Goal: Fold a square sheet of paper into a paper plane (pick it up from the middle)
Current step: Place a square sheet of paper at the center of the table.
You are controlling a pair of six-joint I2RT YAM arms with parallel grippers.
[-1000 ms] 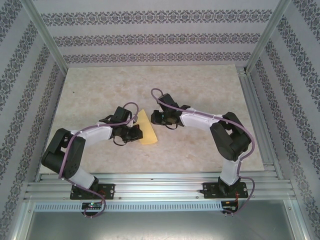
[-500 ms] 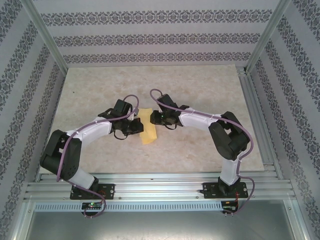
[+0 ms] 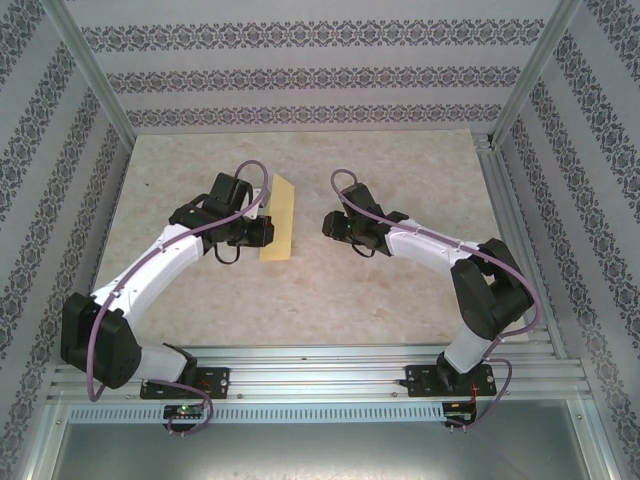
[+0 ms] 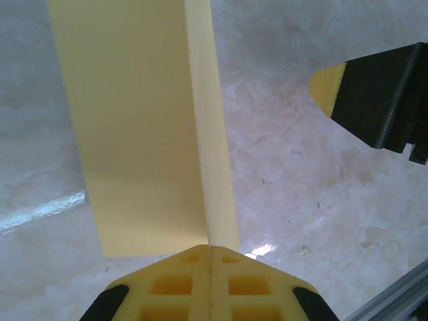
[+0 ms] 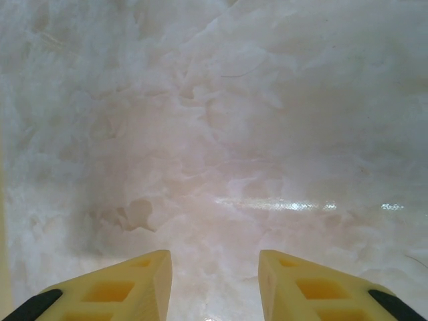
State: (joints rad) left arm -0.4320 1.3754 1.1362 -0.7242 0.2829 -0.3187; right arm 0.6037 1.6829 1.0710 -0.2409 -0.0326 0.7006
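Observation:
The square sheet of paper [image 3: 279, 218] is yellow and folded double into a long narrow strip, not a paper plane shape. My left gripper [image 3: 262, 232] is shut on its lower end. In the left wrist view the strip [image 4: 134, 134] rises from the closed yellow fingertips of the left gripper [image 4: 210, 247], with a crease running up its right side. My right gripper [image 3: 327, 225] stands open a short way to the right of the strip, not touching it. Nothing lies between the pads of the right gripper [image 5: 214, 257], just bare marble. One right finger [image 4: 381, 93] shows in the left wrist view.
The marble-patterned table [image 3: 400, 290] is bounded by an aluminium rail at the near edge [image 3: 320, 365] and another along the right side [image 3: 510, 230]. Patterned walls [image 3: 320, 75] enclose the back and sides.
The left arm has stretched out and carried the folded paper farther from the bases. The right gripper has opened, let go of the paper and drawn back to the right.

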